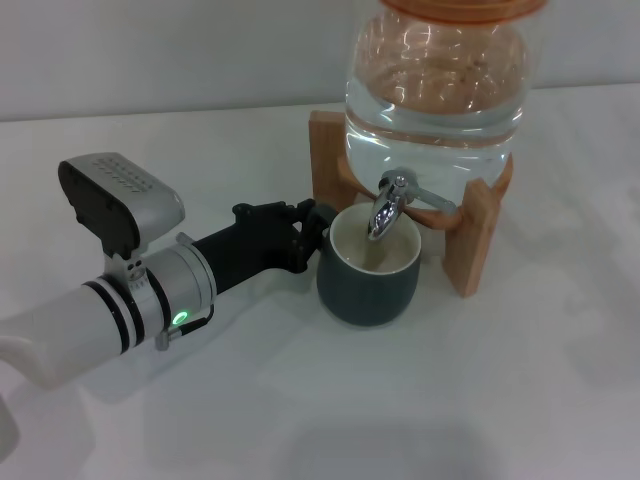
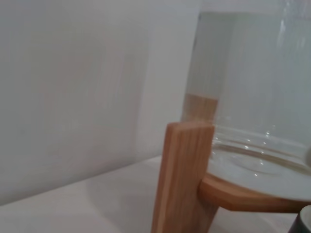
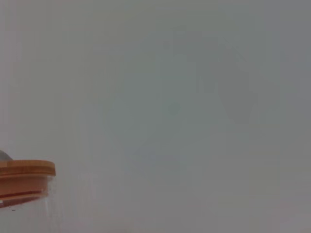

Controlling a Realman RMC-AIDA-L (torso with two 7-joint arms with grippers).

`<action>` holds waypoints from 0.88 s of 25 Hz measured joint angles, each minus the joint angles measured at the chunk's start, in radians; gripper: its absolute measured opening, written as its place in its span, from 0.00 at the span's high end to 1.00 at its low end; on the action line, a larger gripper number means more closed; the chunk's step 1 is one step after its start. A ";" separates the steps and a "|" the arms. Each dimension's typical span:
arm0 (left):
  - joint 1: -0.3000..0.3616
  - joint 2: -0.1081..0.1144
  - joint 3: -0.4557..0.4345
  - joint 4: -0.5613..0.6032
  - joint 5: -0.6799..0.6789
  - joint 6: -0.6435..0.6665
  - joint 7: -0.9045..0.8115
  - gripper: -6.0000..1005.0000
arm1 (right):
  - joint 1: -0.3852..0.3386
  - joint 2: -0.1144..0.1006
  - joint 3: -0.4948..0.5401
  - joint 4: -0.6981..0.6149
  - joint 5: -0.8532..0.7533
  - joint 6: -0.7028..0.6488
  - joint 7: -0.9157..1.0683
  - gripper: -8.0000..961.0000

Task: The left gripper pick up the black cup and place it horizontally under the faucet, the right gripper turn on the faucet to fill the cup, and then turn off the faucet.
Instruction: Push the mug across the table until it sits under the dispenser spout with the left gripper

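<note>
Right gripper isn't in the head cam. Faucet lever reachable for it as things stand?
Probably yes. The faucet lever looks uncovered from above and the right; the left gripper sits at the black cup on the other side. The right gripper itself is out of view.

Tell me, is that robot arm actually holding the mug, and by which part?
It looks so: the left gripper is closed at the black cup on its handle side, under the faucet. The handle itself is hidden behind the fingers. The right gripper is out of view.
</note>
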 joint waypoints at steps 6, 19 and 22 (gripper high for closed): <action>-0.004 -0.001 0.000 -0.004 0.018 0.023 0.000 0.82 | -0.001 0.002 0.000 0.001 0.000 0.007 0.000 0.17; -0.013 -0.002 -0.027 -0.015 0.094 0.068 0.023 0.86 | -0.008 0.001 0.000 0.001 0.000 0.010 0.004 0.17; -0.013 -0.002 -0.029 -0.015 0.095 0.060 0.023 0.88 | -0.010 0.001 0.000 0.001 0.000 0.011 0.004 0.17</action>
